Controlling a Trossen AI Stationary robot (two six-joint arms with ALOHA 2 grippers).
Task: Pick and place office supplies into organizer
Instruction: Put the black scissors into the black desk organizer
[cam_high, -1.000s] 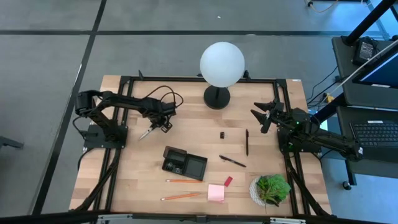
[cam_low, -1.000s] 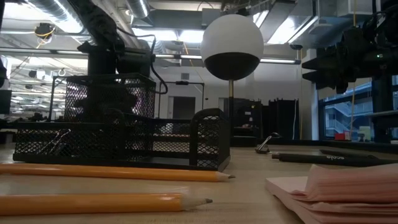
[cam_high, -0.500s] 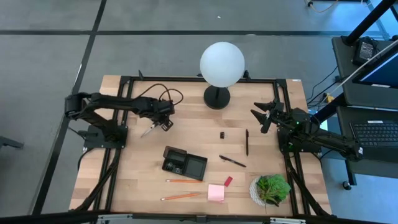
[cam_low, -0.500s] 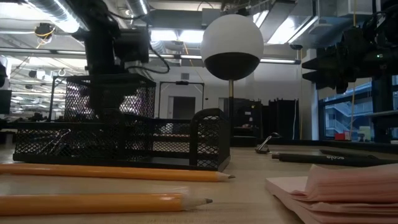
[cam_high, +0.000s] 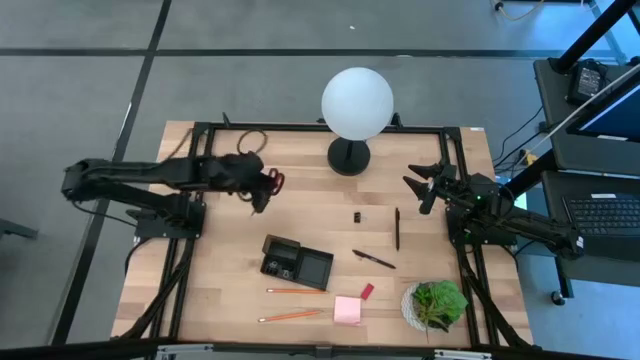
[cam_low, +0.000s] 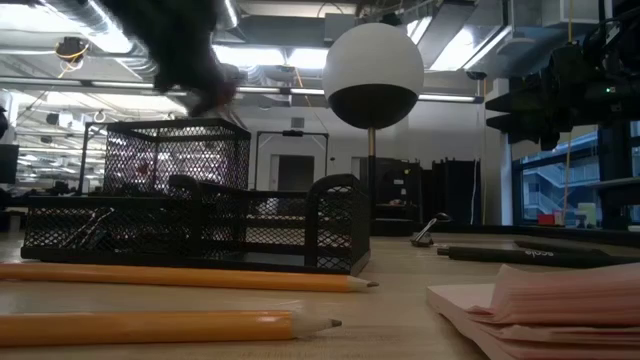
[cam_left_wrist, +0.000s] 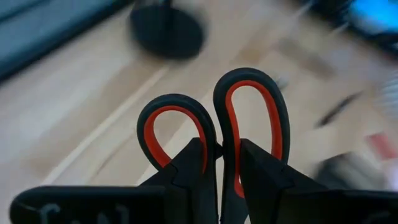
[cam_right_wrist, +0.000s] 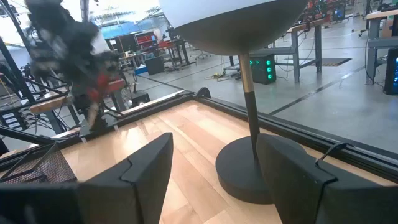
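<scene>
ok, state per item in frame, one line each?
left pincer: shut on the scissors, up off the table
scissors: held by the handles, airborne
right pincer: open, waiting at the table's right edge
organizer: on the table, small bits in one compartment
pencils: both flat on the table
pens: both flat on the table
sticky-note pad: flat beside the eraser

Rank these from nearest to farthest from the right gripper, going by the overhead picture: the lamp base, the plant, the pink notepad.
From the right gripper:
1. Lamp base, toward the table's far middle.
2. Plant, at the near right corner.
3. Pink notepad, near edge, left of the plant.
</scene>
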